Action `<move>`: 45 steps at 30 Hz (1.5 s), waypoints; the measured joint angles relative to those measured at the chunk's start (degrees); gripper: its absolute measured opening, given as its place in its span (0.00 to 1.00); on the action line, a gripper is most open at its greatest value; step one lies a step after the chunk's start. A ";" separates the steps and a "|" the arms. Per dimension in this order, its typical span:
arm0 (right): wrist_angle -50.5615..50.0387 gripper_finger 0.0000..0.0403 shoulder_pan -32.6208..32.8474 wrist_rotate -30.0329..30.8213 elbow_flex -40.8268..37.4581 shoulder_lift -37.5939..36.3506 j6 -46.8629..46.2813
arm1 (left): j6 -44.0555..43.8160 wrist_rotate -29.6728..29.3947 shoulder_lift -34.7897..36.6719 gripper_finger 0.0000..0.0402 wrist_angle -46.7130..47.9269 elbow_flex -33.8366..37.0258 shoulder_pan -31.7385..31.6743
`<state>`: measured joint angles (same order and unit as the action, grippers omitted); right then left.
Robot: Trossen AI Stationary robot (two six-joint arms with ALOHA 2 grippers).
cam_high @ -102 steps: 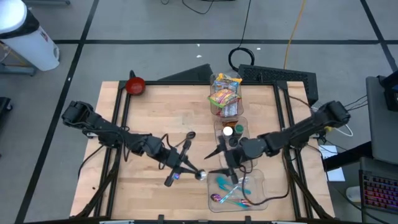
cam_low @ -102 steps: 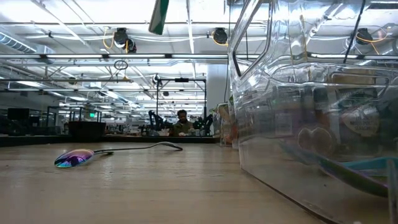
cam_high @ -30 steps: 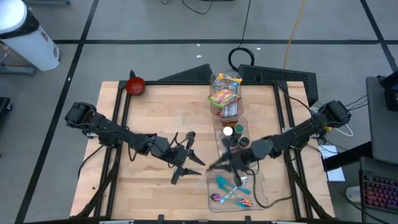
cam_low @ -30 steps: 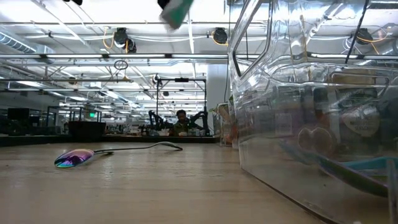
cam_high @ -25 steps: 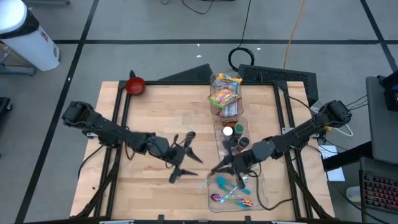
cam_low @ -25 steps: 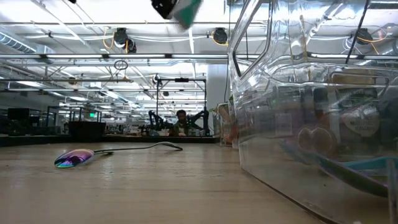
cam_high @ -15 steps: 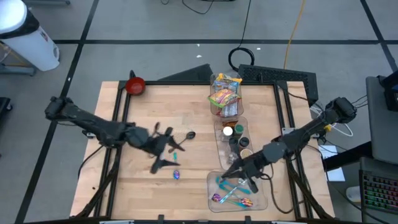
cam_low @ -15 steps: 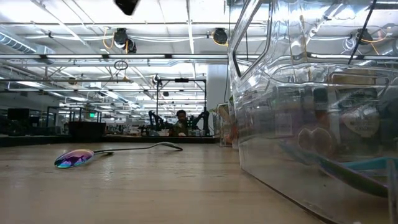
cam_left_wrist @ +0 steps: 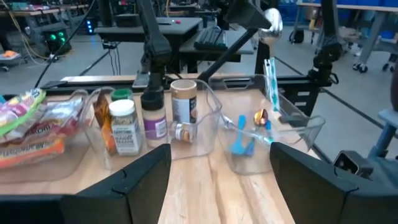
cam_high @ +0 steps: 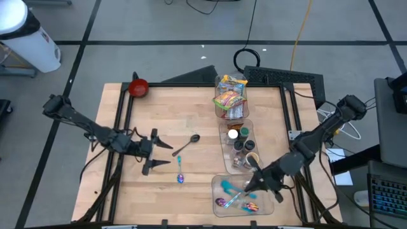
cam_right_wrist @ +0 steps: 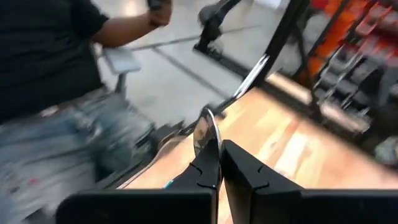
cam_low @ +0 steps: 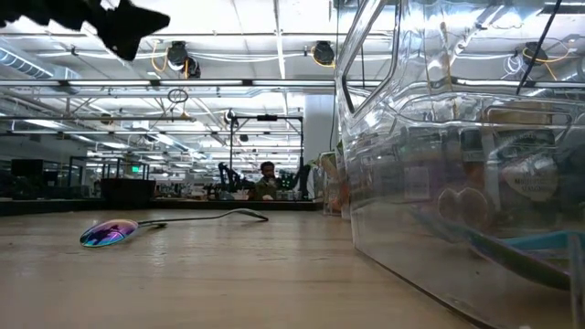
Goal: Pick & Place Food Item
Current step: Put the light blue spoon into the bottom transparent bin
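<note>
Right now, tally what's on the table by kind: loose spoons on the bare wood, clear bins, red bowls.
Loose spoons on the wood: 2 (dark spoon, iridescent spoon)
Clear bins: 3 (snack bin, jar bin, utensil bin)
Red bowl: 1
Total: 6

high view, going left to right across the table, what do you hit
left gripper → iridescent spoon → dark spoon → clear bins → right gripper, shut on a spoon
</note>
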<state>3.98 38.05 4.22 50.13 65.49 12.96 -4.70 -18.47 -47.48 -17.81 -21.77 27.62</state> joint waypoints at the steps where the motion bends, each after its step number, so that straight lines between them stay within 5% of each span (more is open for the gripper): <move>1: -2.04 0.00 0.31 -0.14 0.00 -0.23 -1.32 | -0.03 -0.01 -0.05 0.70 -1.05 0.89 -0.10; 10: -11.77 0.00 0.60 -10.36 -1.19 0.31 -9.79 | -1.93 -0.10 -0.12 0.70 -3.16 3.47 -1.87; 27: 6.57 0.03 -0.26 -10.39 -10.40 0.29 -11.50 | -3.84 -0.10 -0.14 0.70 -3.54 3.47 -4.54; 45: 11.69 0.52 -0.47 -10.50 -10.40 0.29 -12.30 | -3.68 -0.09 -0.14 0.70 -3.51 3.47 -4.79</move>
<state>15.67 37.58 -6.28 39.72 65.78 0.67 -8.38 -18.56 -47.62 -21.32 -18.31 22.83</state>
